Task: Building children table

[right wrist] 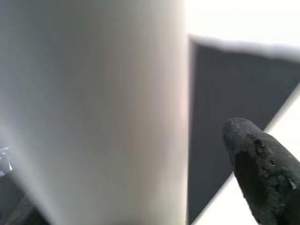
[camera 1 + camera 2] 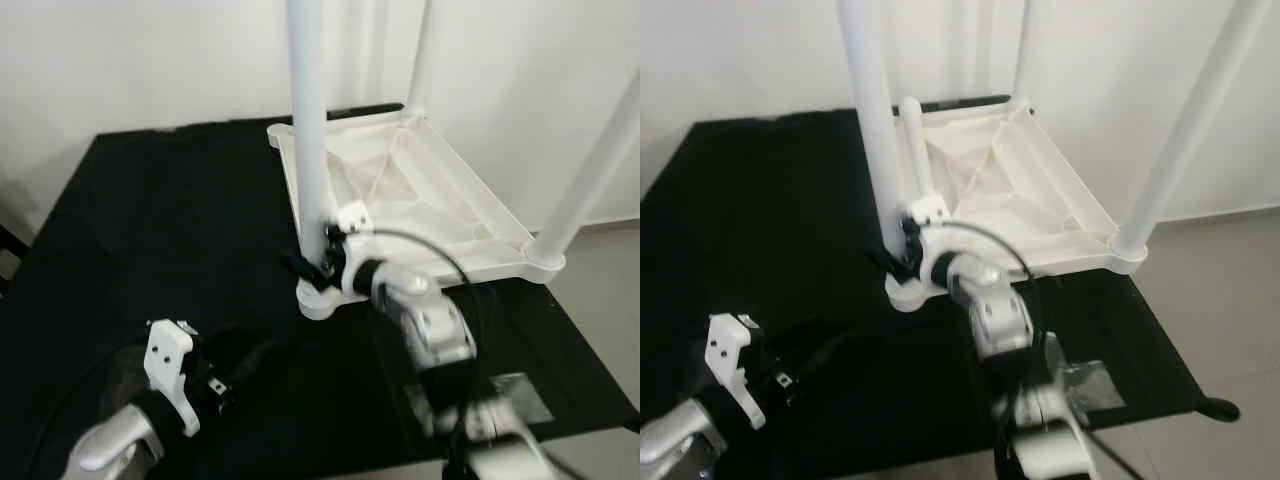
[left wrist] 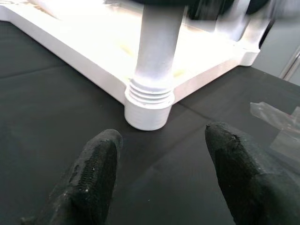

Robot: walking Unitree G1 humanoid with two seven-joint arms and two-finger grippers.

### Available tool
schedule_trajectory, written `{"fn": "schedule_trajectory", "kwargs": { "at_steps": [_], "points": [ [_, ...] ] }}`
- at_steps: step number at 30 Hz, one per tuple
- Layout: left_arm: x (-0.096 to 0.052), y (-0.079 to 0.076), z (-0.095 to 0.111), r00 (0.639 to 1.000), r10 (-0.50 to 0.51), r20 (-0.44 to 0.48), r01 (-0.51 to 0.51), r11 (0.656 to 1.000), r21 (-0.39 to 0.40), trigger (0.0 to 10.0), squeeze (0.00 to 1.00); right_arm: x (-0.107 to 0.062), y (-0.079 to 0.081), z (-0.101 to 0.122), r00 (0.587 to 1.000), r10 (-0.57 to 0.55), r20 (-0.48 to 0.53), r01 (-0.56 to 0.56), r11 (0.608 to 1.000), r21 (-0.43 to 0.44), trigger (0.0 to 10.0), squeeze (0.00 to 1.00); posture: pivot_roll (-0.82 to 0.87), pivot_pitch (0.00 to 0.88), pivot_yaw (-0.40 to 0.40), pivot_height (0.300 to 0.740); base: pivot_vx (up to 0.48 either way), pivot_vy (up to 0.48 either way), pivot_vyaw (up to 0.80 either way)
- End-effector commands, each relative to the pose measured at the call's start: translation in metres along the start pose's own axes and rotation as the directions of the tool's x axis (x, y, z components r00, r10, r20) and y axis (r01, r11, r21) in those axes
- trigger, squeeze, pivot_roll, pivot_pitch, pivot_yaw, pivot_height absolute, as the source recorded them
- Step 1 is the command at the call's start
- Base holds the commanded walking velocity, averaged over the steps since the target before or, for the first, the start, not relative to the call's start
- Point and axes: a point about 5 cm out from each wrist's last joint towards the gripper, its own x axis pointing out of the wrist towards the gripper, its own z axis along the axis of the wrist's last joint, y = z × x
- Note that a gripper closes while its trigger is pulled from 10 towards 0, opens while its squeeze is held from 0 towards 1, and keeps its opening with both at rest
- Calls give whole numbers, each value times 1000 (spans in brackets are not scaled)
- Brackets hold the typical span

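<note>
Children's white plastic table (image 2: 440,190) lies upside down on the black tabletop (image 2: 150,220) so its legs go in from above; right claw (image 2: 318,262) is open around the near white tubular leg (image 2: 310,130), probably to turn it home; left claw (image 3: 161,173) hovers spread, aimed at the socket.

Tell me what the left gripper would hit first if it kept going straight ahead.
Probably the white table leg at its threaded corner socket; the open left gripper points right at it over the black cloth.
</note>
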Motion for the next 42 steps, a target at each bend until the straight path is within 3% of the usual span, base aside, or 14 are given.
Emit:
{"fn": "schedule_trajectory", "kwargs": {
  "at_steps": [1, 8, 9, 10, 11, 19, 28, 29, 30, 31, 32, 34, 41, 42],
  "points": [
    [-3, 2, -5, 1000, 12, -23, -12, 1000, -13, 10000, 0, 4, 8, -7, 988, 155, 4, -155, 988, -15, 10000, 0, 11, 89, 21, 740, 0, 0, 0],
    [-3, 2, -5, 1000, 15, -24, -15, 1000, -14, 10000, 0, 4, 6, -8, 949, 315, -34, -315, 949, 9, 10000, 0, 18, 85, 23, 740, 0, 0, 0],
    [-3, 2, -6, 1000, 14, -25, -15, 1000, -16, 10000, 0, 5, 4, -10, 940, 337, -45, -336, 941, 29, 3569, 0, 16, 85, 24, 740, 0, 0, 0],
    [-2, 2, -6, 1000, 14, -25, -14, 1000, -16, 10000, 0, 5, 3, -10, 937, 346, -46, -345, 938, 34, 3569, 0, 16, 85, 24, 740, 0, 0, 0],
    [-2, 2, -6, 1000, 14, -26, -14, 1000, -16, 10000, 0, 6, 3, -12, 935, 352, -51, -350, 936, 40, 0, 0, 18, 83, 23, 740, 0, 0, 0],
    [-2, 2, -6, 1000, 14, -24, -14, 1000, -17, 10000, 0, 4, -7, -21, 954, 293, -70, -290, 956, 45, 0, 0, 16, 85, 22, 740, 0, 0, 0],
    [-3, -1, -5, 1000, 13, -21, -13, 1000, -19, 10000, 0, -13, -9, -46, 989, 98, -113, -94, 995, 38, 0, 0, 18, 98, 14, 740, 0, 0, 0],
    [-4, -1, -4, 1000, 13, -21, -13, 1000, -19, 10000, 0, -13, -8, -59, 969, -198, -147, 209, 976, 66, 0, 0, 17, 104, 10, 740, 0, 0, 0],
    [-5, 0, -3, 1000, 14, -22, -14, 1000, -19, 10000, 0, -15, 20, -76, 921, -333, -200, 357, 929, 96, 0, 0, 13, 116, 26, 740, 0, 0, 0],
    [-5, 0, -3, 1000, 14, -22, -14, 1000, -19, 10000, 0, -15, 20, -76, 921, -333, -200, 357, 929, 96, 0, 0, 13, 116, 26, 740, 0, 0, 0],
    [-6, 1, -3, 1000, 15, -22, -15, 1000, -19, 10000, 0, -22, 39, -83, 872, -428, -237, 463, 879, 116, 0, 0, 10, 118, 30, 740, 0, 0, 0],
    [-7, 2, -3, 1000, 15, -24, -15, 1000, -19, 10000, 0, -23, 56, -84, 867, -435, -243, 475, 869, 137, 0, 0, -4, 111, 34, 740, 0, 0, 0],
    [-6, 3, -4, 1000, 12, -26, -12, 1000, -23, 10000, 0, -13, 58, -79, 902, -376, -211, 404, 908, 110, 0, 0, 1, 95, 26, 740, 0, 0, 0],
    [-6, 3, -4, 1000, 16, -25, -17, 1000, -22, 10000, 0, -9, 55, -78, 905, -368, -214, 396, 912, 105, 10000, 0, 3, 90, 24, 740, 0, 0, 0]
  ]
}}
